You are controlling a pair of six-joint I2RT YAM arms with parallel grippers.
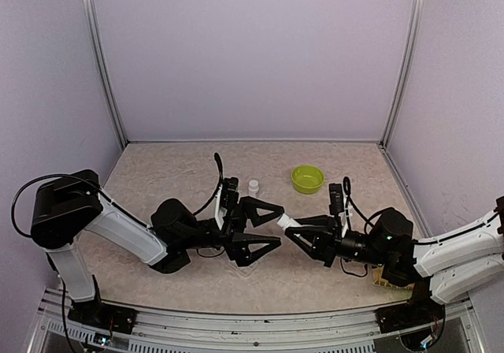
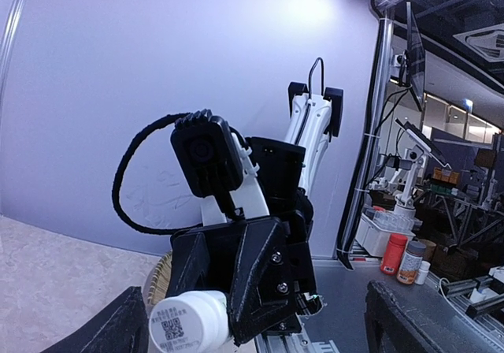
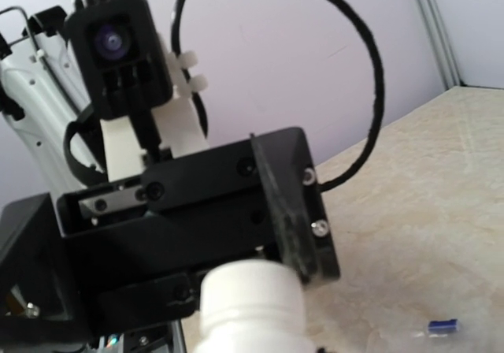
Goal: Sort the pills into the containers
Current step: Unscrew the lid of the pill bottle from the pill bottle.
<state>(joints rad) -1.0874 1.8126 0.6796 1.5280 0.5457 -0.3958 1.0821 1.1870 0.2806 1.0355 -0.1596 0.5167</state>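
The right gripper [image 1: 299,231] clamped a small white plastic bottle [image 1: 285,221], its cap between the tips of the empty, wide-spread left gripper [image 1: 276,227], right by one of them, with room only on the other side. A small dark blue piece [image 3: 442,326], perhaps a pill, lay on the beige tabletop [image 3: 441,235] nearby.

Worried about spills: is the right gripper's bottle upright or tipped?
Tipped: the bottle lies sideways in the right gripper, its end toward the left arm.
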